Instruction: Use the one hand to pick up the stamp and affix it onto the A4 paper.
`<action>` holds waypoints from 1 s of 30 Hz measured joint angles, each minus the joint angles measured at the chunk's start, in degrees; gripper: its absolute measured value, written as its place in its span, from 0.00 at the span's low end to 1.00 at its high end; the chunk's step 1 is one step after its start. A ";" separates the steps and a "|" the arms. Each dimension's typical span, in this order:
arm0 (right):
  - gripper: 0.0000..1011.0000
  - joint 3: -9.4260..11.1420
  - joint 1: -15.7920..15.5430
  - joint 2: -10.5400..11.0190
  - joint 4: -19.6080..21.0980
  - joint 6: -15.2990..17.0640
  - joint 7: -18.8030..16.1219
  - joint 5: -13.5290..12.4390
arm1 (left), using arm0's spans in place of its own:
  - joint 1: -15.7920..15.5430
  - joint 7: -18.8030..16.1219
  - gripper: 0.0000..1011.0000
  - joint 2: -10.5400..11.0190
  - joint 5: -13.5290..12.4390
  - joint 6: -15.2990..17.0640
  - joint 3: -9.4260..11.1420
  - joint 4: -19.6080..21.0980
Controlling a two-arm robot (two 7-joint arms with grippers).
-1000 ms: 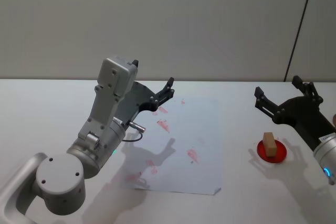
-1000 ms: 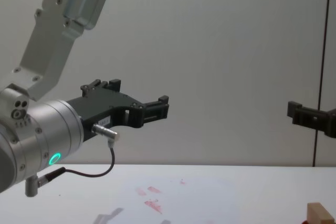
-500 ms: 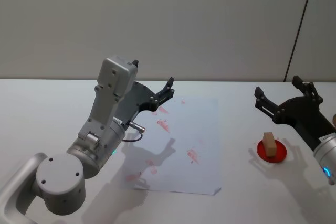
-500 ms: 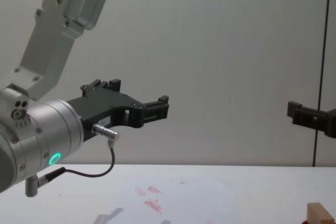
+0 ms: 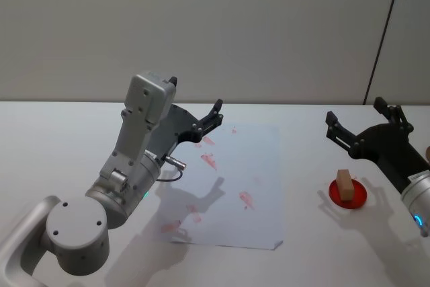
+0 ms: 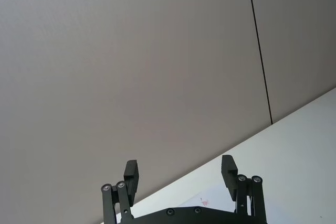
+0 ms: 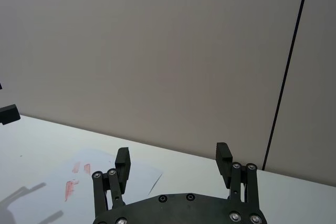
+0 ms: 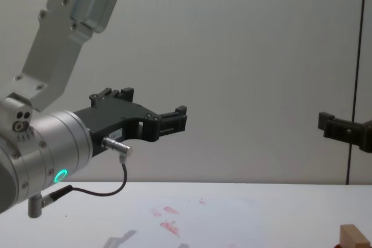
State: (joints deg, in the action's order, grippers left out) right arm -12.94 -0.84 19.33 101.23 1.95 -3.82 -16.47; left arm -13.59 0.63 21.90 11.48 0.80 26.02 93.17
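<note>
While the stamp (image 5: 345, 185) stands upright on a red round pad (image 5: 356, 199) toward the right edge of the bench (image 5: 60, 132), the right end effector (image 5: 355, 111) hangs in the air just beyond it, fingers spread wide and holding nothing. The A4 paper (image 5: 252, 159), dotted with red marks, lies flat at the middle of the bench. The left end effector (image 6: 179, 167) is raised above the paper's far left part, likewise spread and empty.

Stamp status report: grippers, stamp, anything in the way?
Both open: left gripper above A4 paper, right gripper raised beyond stamp. It stands untouched on red disc. Nothing in between.
</note>
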 joint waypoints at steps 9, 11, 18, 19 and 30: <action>0.99 0.13 -0.43 0.23 0.19 0.16 0.30 -0.15 | 0.00 0.00 0.99 0.00 0.00 0.00 0.00 0.00; 0.99 0.22 -0.83 0.41 0.48 0.39 0.60 -0.30 | 0.00 0.00 0.99 0.00 0.00 0.00 0.00 0.00; 0.99 0.77 -3.48 1.74 2.70 2.72 2.95 -1.14 | 0.00 -0.01 0.99 0.00 0.00 0.00 0.00 0.00; 0.99 0.83 -3.81 1.89 2.96 2.93 3.17 -1.19 | 0.00 -0.01 0.99 0.00 0.00 0.00 0.00 0.00; 0.99 0.77 -7.06 2.36 5.70 9.28 7.10 -1.29 | 0.00 0.00 0.99 0.00 0.00 0.00 0.00 0.00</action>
State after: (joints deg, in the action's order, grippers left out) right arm -12.17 -7.90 21.70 106.92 11.24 3.28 -17.75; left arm -13.59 0.63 21.90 11.48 0.80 26.02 93.18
